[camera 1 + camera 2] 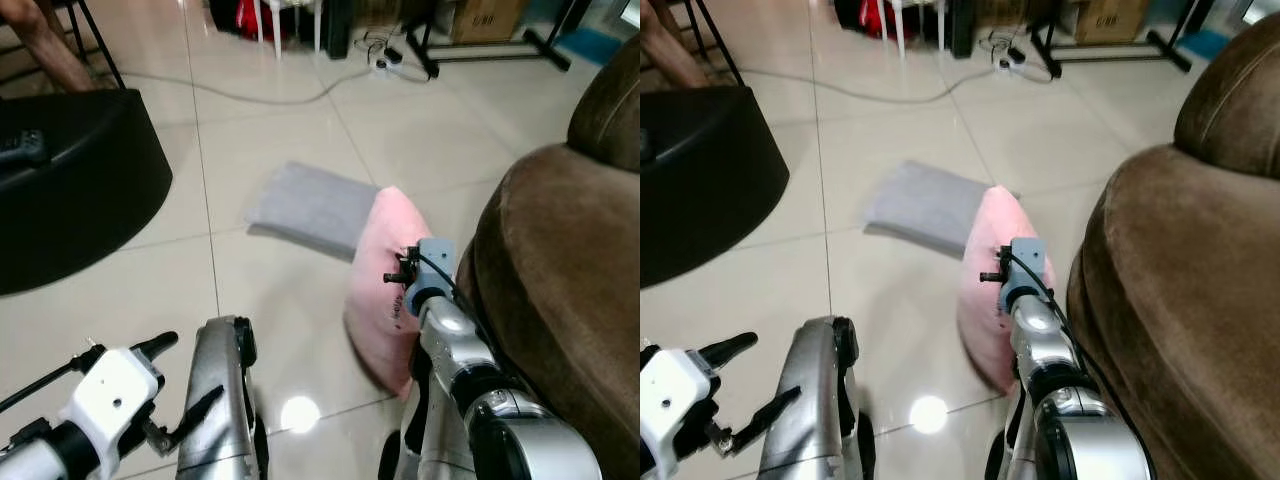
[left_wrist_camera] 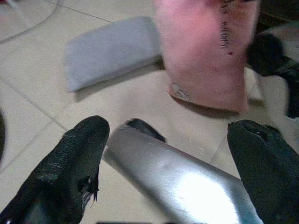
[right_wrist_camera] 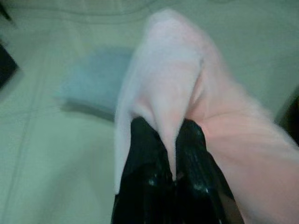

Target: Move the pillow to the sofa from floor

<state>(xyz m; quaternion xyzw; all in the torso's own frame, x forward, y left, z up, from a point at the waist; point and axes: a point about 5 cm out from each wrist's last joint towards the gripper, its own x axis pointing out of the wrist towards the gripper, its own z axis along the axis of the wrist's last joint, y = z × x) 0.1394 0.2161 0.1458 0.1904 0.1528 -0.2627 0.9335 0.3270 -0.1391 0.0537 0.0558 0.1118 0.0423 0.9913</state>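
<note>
A pink pillow (image 1: 383, 280) hangs upright just off the tiled floor, close beside the brown sofa (image 1: 560, 290) on my right. My right gripper (image 3: 169, 140) is shut on a pinched fold of the pink pillow (image 3: 187, 88); its wrist (image 1: 432, 270) sits against the pillow's sofa side. A flat grey pillow (image 1: 315, 208) lies on the floor behind the pink one. My left gripper (image 1: 185, 385) is low at the near left, open, with nothing between its fingers (image 2: 70, 168).
A black round seat (image 1: 70, 180) stands at the left. Cables and a power strip (image 1: 385, 62) lie on the floor at the back, by furniture legs and a black stand (image 1: 480, 50). My own silver leg (image 1: 222, 400) is below.
</note>
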